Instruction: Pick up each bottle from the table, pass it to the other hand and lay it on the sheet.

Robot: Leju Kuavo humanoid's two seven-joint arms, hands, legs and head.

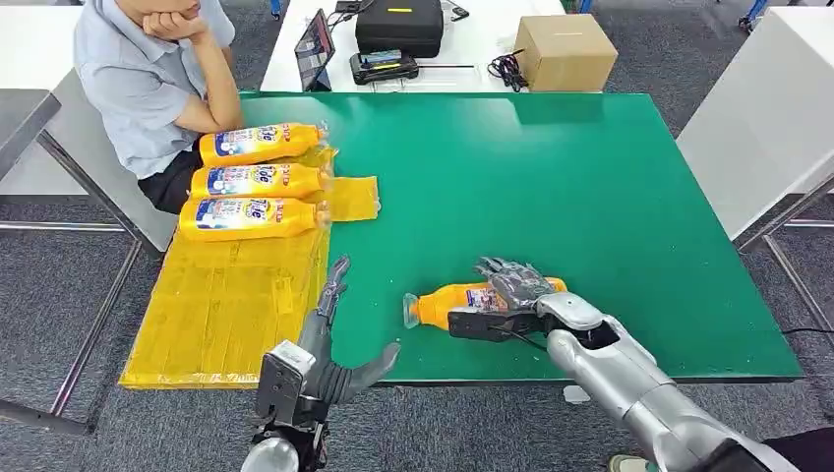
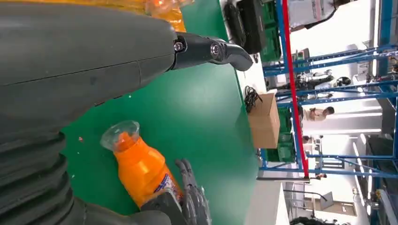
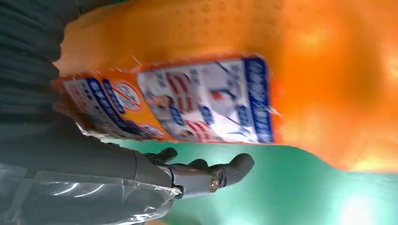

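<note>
Apparently the right hand (image 1: 518, 285) had its fingers draped over an orange bottle (image 1: 454, 304) lying on the green table (image 1: 590, 177), cap toward the yellow sheet (image 1: 226, 305); whether it truly clenched the bottle I could not tell. Between that bottle and the sheet, the left hand (image 1: 334, 339) waited with fingers spread and holding nothing, seemingly placed to receive the pass. Three bottles (image 1: 251, 179) lay side by side at the sheet's far end, near a seated person (image 1: 148, 69).

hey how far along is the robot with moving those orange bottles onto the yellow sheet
Three bottles already lie on the yellow sheet. The right hand is on the fourth bottle, which lies on the green table. Left: lift it, pass to the open left hand, lay it down.
</note>
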